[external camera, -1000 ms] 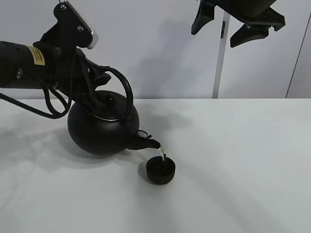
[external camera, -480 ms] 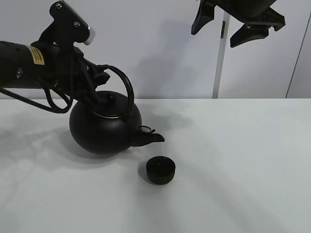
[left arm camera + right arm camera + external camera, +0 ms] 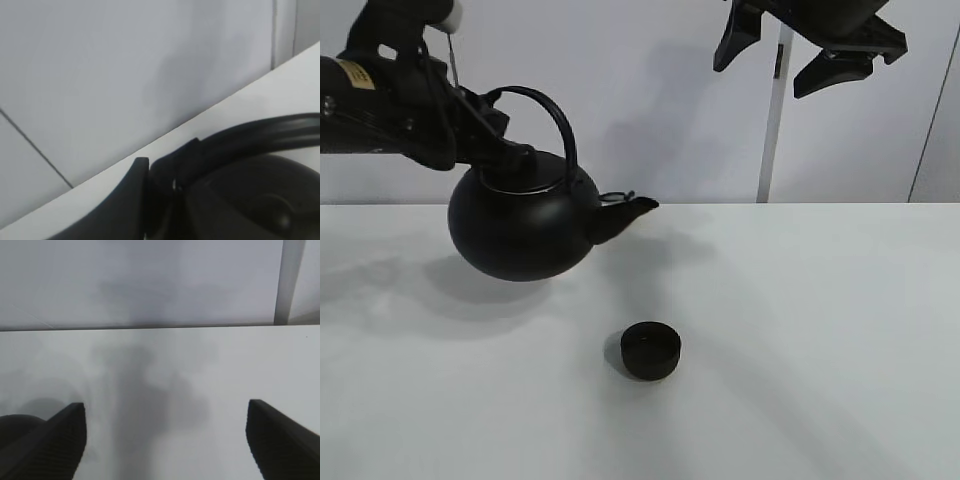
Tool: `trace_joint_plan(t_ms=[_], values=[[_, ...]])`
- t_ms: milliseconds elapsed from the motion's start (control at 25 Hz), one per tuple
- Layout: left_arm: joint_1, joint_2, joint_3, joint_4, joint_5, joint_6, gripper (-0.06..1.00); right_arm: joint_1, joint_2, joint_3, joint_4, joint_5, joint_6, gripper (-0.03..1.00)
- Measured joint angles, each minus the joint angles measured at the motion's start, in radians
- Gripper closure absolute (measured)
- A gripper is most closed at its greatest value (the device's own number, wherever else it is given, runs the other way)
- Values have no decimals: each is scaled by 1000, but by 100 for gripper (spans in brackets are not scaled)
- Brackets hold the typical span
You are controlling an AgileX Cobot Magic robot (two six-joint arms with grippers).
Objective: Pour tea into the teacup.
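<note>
The big round black kettle point(image 3: 520, 228) hangs level above the table at the left, spout pointing right. My left gripper point(image 3: 502, 150) is shut on its arched handle point(image 3: 555, 115). The left wrist view shows that handle point(image 3: 260, 132), the kettle's top point(image 3: 250, 200) and one of my fingers point(image 3: 131, 200). The small matte-black teacup point(image 3: 651, 351) stands on the white table point(image 3: 820, 330), below and right of the spout and apart from it. No tea stream shows. My right gripper point(image 3: 770, 62) is open and empty, high at the back right; it also shows in the right wrist view point(image 3: 165, 440).
A white upright post point(image 3: 772, 130) stands against the back wall. The table's back edge runs along the wall behind the kettle. A dark rounded shape point(image 3: 15, 427) sits low in the right wrist view, probably the kettle.
The kettle has been tipped back level, lifted and drawn left and back from the cup. The thin stream from the spout into the cup has stopped. The right arm has not moved.
</note>
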Motion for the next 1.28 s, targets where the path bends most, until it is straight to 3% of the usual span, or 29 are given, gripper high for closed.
trace_joint_plan(t_ms=[200,360,840,1280], values=[[0,-48,91,-186,-62,34,84,0,0,0,0,1,2,37],[0,-52,176,-243,-145,29,84,0,0,0,0,1,2,37],[-16,-54,294,-268,-251,-56,84,0,0,0,0,1,3,37],[-57,-54,329,-239,-248,-65,84,0,0,0,0,1,3,37]])
